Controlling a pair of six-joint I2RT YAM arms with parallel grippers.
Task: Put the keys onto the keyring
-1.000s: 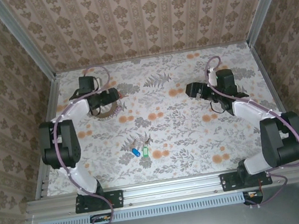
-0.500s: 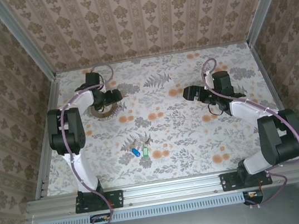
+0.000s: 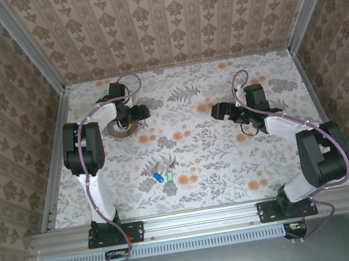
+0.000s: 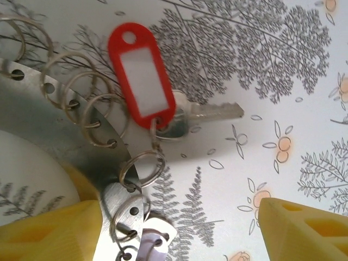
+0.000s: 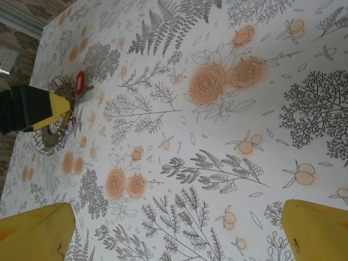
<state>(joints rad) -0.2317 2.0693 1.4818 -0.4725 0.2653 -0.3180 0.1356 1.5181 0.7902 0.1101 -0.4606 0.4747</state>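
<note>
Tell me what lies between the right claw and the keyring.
Bare flowered tabletop. The right wrist view shows nothing lying on the stretch from the right claw to the keyring.

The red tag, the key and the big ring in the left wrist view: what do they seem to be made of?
Red tag: likely plastic, glossy and evenly coloured, with a white paper-like insert.
Key: metal, silvery and dully reflective.
Big ring: apparently flat sheet metal, brushed grey, punched with holes.

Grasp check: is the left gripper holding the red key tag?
No, the red key tag lies on the table, ahead of the left gripper, whose fingers stand wide apart.
</note>
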